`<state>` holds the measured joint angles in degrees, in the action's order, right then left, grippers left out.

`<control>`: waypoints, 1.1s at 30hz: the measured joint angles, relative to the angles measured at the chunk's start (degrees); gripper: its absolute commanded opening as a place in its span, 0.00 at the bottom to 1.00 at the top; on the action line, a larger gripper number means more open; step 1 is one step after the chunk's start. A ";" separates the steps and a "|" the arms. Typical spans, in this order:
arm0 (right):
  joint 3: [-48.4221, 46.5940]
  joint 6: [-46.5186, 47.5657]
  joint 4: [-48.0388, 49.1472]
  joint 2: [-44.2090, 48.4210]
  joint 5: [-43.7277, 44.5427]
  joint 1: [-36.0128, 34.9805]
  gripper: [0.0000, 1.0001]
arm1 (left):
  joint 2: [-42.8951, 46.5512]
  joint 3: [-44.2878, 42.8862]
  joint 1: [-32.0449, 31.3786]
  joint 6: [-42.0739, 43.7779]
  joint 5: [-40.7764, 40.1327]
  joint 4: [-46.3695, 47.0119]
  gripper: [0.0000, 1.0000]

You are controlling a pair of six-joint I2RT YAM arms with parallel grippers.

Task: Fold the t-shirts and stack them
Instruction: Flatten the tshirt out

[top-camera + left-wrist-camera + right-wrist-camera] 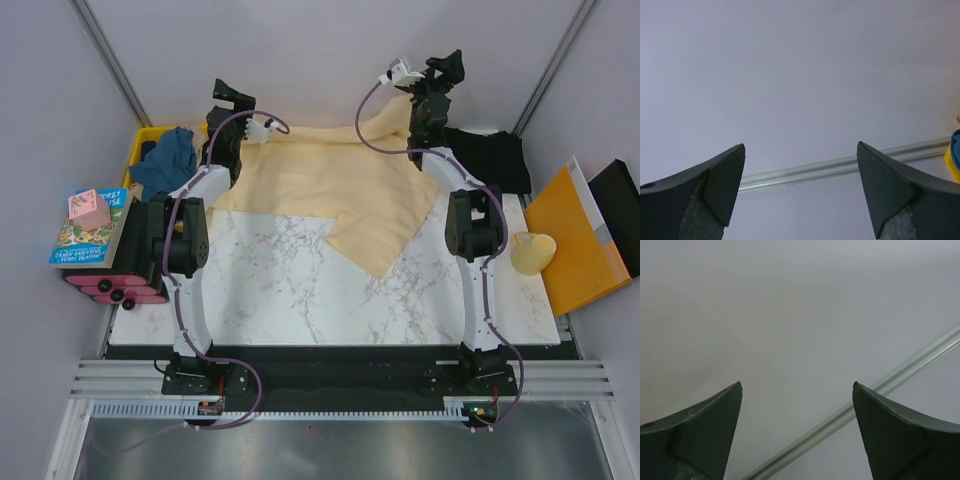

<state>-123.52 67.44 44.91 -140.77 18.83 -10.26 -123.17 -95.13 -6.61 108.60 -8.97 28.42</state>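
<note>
So the cream-yellow t-shirt (330, 190) lies loosely spread on the tabletop (300, 300), not folded yet. The left gripper (232, 97) and right gripper (447, 66) both hang wide open and empty above its far edge, facing the wall. The black t-shirt (495, 155) is just right of it, and the teal t-shirt (170, 155) is bunched in the yellow crate (138, 145) to its left. Looks like the flattening step. Next, I'd guess each gripper has to drop and pinch a far corner.
</note>
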 measured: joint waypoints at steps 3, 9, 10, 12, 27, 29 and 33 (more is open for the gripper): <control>8.76 0.31 1.33 4.83 3.21 0.02 0.98 | -0.15 0.39 -0.04 0.20 -1.73 3.39 1.00; 19.02 -0.55 -2.47 16.24 10.05 0.31 0.91 | 2.97 3.43 -0.28 -0.48 -3.50 7.04 1.00; 21.31 -2.27 -6.40 20.17 10.05 0.50 0.85 | 5.88 6.91 -0.28 -1.07 -2.91 7.23 1.00; 23.61 -5.18 -16.72 27.02 7.72 1.03 0.85 | 11.89 13.55 -0.24 -2.21 -0.92 5.68 0.99; 55.08 -8.94 -72.94 55.47 -25.86 -15.63 0.82 | 37.68 54.58 0.63 -2.51 16.20 -14.62 0.98; 56.59 -8.09 -76.46 53.48 -26.95 -17.68 0.82 | 32.79 55.25 0.63 -2.01 14.32 -13.51 0.97; 56.48 -7.15 -78.51 52.28 -28.20 -19.41 0.83 | 25.29 54.64 0.79 -1.05 9.88 -5.33 0.98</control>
<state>-67.05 60.29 -33.61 -88.49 -9.37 -29.67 -97.89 -40.49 -5.82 107.55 0.91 23.09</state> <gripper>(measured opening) 0.820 0.978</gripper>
